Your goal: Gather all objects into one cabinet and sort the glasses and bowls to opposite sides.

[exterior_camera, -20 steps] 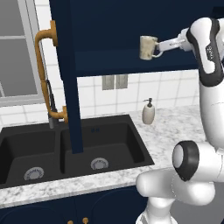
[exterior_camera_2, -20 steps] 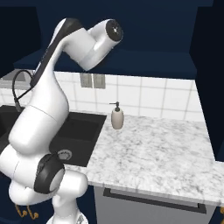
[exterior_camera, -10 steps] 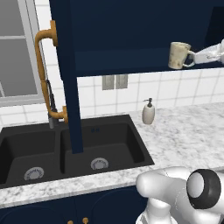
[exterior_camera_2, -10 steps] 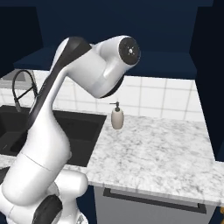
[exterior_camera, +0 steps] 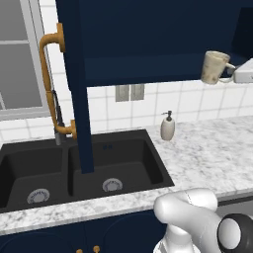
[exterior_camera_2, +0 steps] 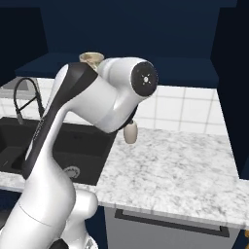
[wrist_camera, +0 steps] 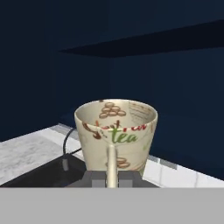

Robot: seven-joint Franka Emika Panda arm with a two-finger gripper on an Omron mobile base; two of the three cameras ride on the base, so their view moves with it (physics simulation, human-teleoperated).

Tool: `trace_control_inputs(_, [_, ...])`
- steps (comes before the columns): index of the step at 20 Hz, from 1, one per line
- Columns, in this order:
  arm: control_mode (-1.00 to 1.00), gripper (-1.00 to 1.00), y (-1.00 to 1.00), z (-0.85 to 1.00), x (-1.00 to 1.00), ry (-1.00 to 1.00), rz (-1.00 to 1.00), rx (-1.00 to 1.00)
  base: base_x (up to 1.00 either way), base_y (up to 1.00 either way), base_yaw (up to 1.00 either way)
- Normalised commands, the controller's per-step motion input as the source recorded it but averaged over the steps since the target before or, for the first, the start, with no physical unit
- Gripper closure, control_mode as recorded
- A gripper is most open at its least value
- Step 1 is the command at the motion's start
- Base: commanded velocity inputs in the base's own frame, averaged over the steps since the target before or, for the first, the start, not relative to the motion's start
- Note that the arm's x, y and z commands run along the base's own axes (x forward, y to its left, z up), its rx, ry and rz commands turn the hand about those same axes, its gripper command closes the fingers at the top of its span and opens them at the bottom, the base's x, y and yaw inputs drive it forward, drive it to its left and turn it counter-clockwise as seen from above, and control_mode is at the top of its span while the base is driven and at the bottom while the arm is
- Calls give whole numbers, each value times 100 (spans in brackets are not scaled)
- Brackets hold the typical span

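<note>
My gripper (wrist_camera: 112,178) is shut on the loop handle of the cream mottled mug (wrist_camera: 116,131), which stands upright with "tea" printed on its side. In the left base view the mug (exterior_camera: 213,66) hangs at the far right, level with the bottom edge of the open dark-blue upper cabinet (exterior_camera: 148,44). My gripper (exterior_camera: 233,75) holds it from the right. In the right base view only the mug's rim (exterior_camera_2: 91,58) shows above my arm, in front of the cabinet shelf (exterior_camera_2: 194,73). Inside the mug is partly visible.
A white pump-top soap bottle (exterior_camera: 168,127) stands on the marble counter (exterior_camera: 212,148) by the black double sink (exterior_camera: 84,168). The open cabinet door (exterior_camera: 74,84) with a gold handle hangs over the sink, next to the faucet (exterior_camera: 57,113).
The arm has swung right, carrying the mug rightwards and slightly lower along the cabinet front. The gripper has stayed shut on the handle. The base has not driven.
</note>
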Motion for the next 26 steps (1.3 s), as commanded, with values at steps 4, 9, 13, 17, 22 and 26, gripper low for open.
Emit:
trace_control_inputs(4, [100,100,9,0,-28,-4,0,0,-23,0,0])
trace_control_inputs(9, [100,100,0,0,0,0,0,0,-100,-12,-4])
trace_control_inputs(13, [100,100,0,0,0,0,0,0,-100,-1,-5])
trace_control_inputs(17, [100,100,0,0,0,0,0,0,-100,0,-7])
trace_control_inputs(22, [100,100,0,0,0,0,0,0,-100,0,-10])
trace_control_inputs(26, [100,100,0,0,0,0,0,0,-100,-11,-17])
